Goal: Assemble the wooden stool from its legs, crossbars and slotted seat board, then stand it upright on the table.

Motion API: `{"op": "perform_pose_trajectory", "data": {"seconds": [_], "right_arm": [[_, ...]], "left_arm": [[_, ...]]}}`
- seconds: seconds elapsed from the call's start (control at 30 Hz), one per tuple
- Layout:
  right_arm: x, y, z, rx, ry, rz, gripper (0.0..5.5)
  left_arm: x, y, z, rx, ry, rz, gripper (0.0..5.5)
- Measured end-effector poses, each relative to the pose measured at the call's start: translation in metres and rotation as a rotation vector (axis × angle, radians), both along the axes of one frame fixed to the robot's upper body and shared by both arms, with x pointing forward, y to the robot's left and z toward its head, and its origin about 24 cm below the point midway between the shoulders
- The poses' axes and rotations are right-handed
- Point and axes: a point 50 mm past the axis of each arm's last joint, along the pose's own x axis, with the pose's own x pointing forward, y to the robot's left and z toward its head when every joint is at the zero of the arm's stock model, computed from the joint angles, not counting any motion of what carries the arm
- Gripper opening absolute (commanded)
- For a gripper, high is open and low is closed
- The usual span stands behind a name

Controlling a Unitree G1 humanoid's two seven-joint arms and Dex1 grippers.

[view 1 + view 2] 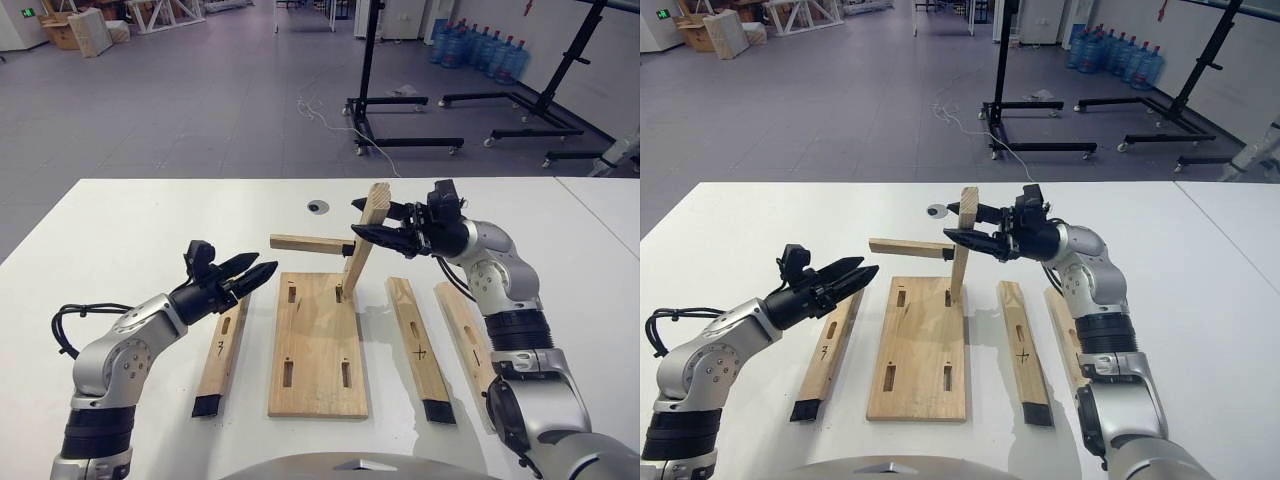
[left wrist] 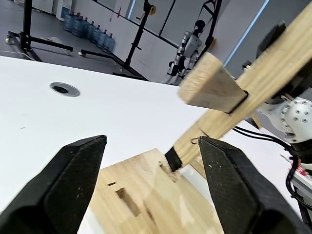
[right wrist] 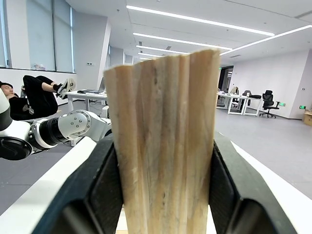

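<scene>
Wood, pale and straight-grained, makes up every stool part. The flat rectangular slotted seat board [image 1: 317, 345] lies on the smooth white desk [image 1: 130, 230]. Three loose legs with black-capped ends lie flat beside it: the first leg [image 1: 222, 350] on its left, the second leg [image 1: 420, 345] and third leg [image 1: 465, 335] on its right. The right gripper [image 1: 356, 218] is clamped across the upper part of the fourth leg [image 1: 360, 255], which leans with its black-tipped lower end at the board's far right slot. A short, square-ended crossbar [image 1: 310, 243] juts level from that leg toward the left, above the board. The left gripper [image 1: 264, 264], spread wide and holding nothing, hovers over the first leg's far end, just left of the board. A round cable hole [image 1: 318, 207] sits in the desk behind the board. Beyond the desk, black wheeled stands [image 1: 410, 143] and blue water bottles [image 1: 480, 45] stand on the grey floor [image 1: 200, 100]
</scene>
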Motion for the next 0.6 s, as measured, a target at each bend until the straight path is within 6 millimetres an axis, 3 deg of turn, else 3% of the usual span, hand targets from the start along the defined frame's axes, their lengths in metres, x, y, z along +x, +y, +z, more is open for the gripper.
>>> {"op": "perform_pose_trajectory", "data": {"seconds": [0.37,0.6], "right_arm": [[0.001,0.008,-0.009,0.011,-0.008,0.017,2.05],[0.01,0.002,-0.019,0.013,0.076,0.026,2.05]], "left_arm": [[0.003,0.011,-0.009,-0.01,0.04,0.051,3.43],[0.003,0.013,-0.009,-0.003,0.037,0.071,3.43]]}}
